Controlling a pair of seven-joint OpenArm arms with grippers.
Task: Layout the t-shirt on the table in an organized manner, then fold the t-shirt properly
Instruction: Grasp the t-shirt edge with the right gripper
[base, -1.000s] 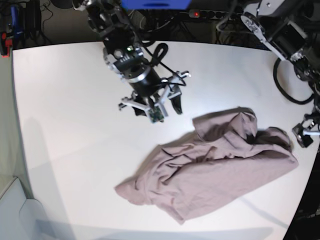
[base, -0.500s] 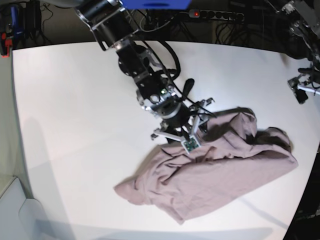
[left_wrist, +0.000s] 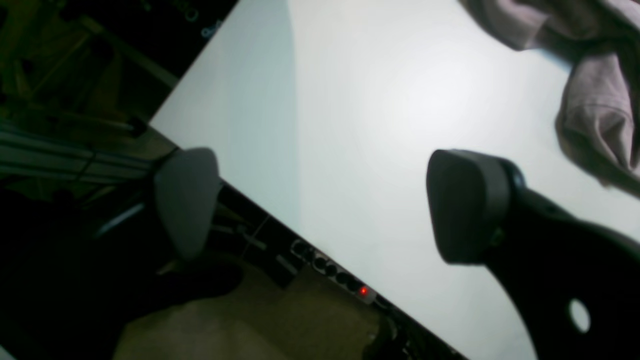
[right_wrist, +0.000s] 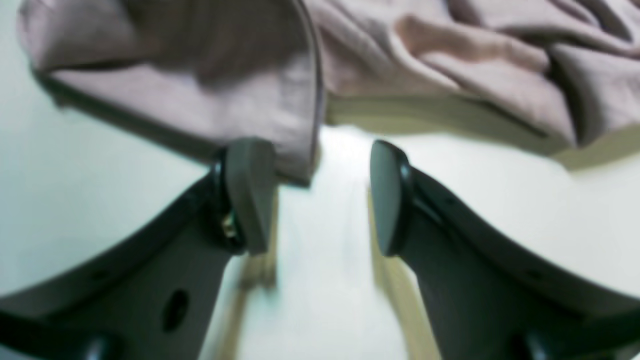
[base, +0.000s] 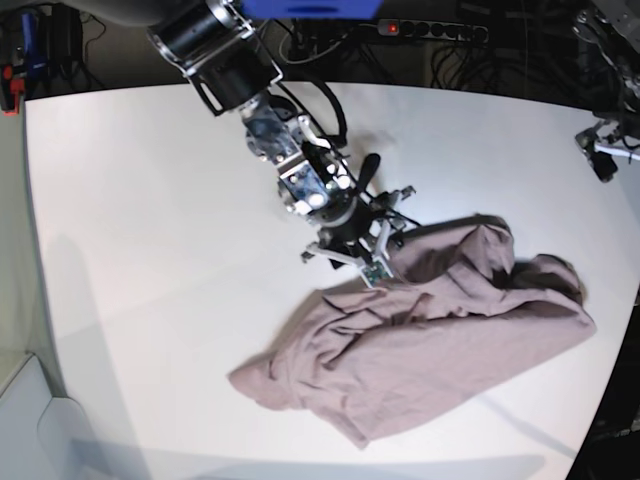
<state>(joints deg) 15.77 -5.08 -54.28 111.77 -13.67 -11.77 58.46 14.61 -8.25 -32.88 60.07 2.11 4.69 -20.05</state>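
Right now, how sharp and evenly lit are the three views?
Right wrist view: soft and smeared, the t-shirt hem blurred at the open right claw. Left wrist view: bright glare on the table, dark surroundings, the left claw out of focus. Base view: sharpest, though wide-angle bending curves the table edges, with a grey shadow along the near edge.

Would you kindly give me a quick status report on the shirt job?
Right gripper open, low at the t-shirt edge. Left gripper open, off by the table edge. T-shirt crumpled, unfolded. Nothing in the way.
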